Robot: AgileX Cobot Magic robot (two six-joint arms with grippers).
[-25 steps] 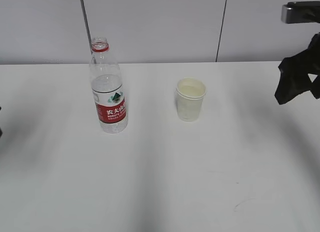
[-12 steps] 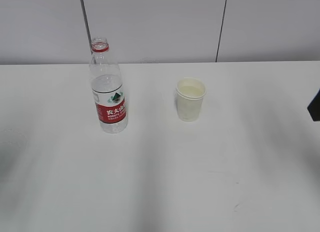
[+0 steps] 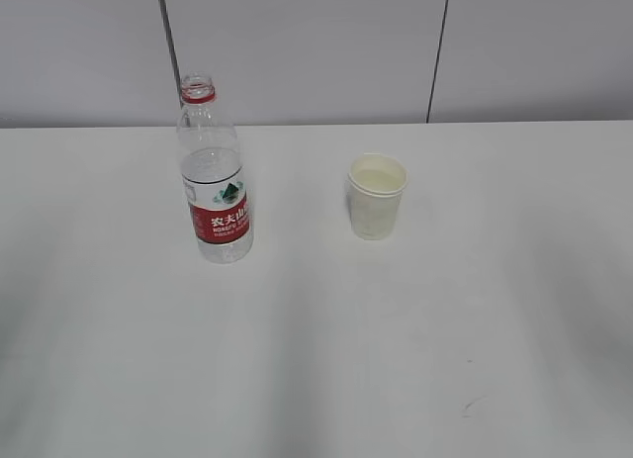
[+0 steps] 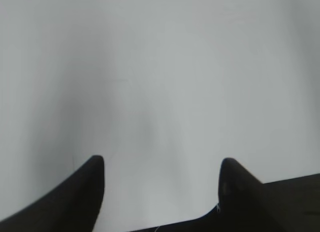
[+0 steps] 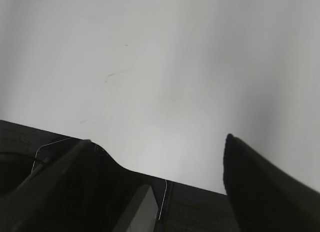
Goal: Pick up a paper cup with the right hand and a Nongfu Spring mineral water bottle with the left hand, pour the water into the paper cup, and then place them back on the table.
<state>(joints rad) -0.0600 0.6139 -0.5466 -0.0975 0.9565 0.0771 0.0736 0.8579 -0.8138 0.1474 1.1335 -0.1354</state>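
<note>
- both black two-fingered grippers, left hand and right hand, gape wide, empty, over bare white table
- farther: clear red-labelled water bottle and cream paper cup upright, well apart
- both look set back; little seems left

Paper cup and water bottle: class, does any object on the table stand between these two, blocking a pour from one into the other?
Nothing visible does. The Nongfu Spring mineral water bottle and the paper cup stand upright and apart, with only bare table between them. Neither arm appears in the exterior view; the left hand and right hand show open over bare table.
</note>
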